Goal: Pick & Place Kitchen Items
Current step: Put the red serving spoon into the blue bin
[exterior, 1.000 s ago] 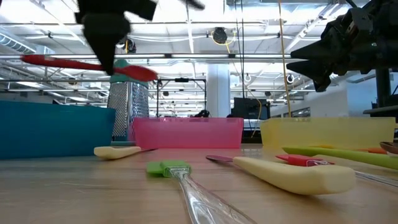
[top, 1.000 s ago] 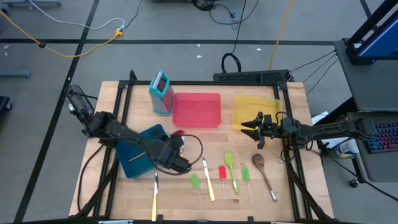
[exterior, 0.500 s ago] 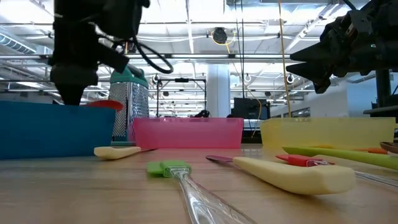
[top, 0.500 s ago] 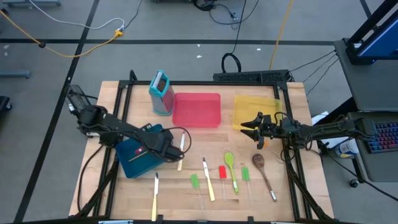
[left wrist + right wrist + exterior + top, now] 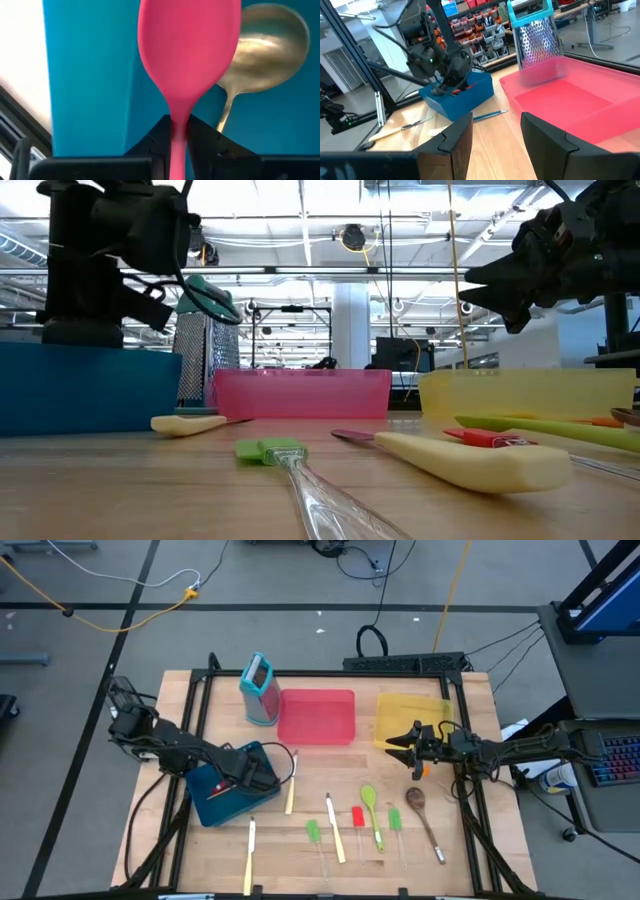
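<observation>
Left hand (image 5: 243, 772) over the blue tray (image 5: 215, 802), clenched on the red spoon (image 5: 189, 65) by its handle; spoon bowl hangs just above the tray floor beside a metal spoon (image 5: 265, 50) lying inside. Right hand (image 5: 408, 745) hovers at the yellow tray's (image 5: 400, 710) edge, fingers apart, holding nothing. Nearer on the table (image 5: 470, 840): cream-handled knives (image 5: 335, 835), green spoon (image 5: 371, 810), wooden spoon (image 5: 418, 802). Farther back: red tray (image 5: 316, 716), teal grater (image 5: 259, 688).

Even, bright overhead light, soft short shadows on the wooden table (image 5: 470, 840), ceiling lamps glaring white in the low view, near green spatula (image 5: 275, 450) blurred, red spoon (image 5: 187, 47) close and soft-edged, a washed-out white strip beside the blue tray (image 5: 95, 75)
</observation>
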`<state>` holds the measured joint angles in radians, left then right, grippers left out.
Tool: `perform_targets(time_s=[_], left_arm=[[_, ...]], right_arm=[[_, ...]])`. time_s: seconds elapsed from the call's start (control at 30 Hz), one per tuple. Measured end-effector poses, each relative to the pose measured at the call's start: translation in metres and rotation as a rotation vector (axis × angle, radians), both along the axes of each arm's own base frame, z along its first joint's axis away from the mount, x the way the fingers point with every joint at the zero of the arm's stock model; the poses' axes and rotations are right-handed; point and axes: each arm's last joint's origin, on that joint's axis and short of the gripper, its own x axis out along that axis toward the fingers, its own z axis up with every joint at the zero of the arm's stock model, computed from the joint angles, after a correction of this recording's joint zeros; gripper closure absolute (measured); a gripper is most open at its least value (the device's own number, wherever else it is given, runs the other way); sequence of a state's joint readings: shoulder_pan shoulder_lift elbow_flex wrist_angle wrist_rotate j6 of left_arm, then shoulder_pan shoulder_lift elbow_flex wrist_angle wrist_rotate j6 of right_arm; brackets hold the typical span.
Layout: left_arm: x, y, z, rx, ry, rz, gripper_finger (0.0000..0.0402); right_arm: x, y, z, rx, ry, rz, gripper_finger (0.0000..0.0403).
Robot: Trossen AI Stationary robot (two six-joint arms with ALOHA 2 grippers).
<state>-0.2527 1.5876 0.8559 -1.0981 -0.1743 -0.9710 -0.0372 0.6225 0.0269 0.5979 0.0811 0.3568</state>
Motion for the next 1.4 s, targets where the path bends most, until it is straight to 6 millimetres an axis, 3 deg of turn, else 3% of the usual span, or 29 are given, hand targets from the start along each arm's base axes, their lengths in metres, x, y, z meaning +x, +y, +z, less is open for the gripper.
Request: perform_targets(time_s=[1.4], left_arm=[[0.0095,-0.0030,-0.0020,-0.044,-0.089,-0.048,0.0340]], right_arm=[[0.0008,0.0000,-0.0015,0.010,0.012,0.000,0.0243]])
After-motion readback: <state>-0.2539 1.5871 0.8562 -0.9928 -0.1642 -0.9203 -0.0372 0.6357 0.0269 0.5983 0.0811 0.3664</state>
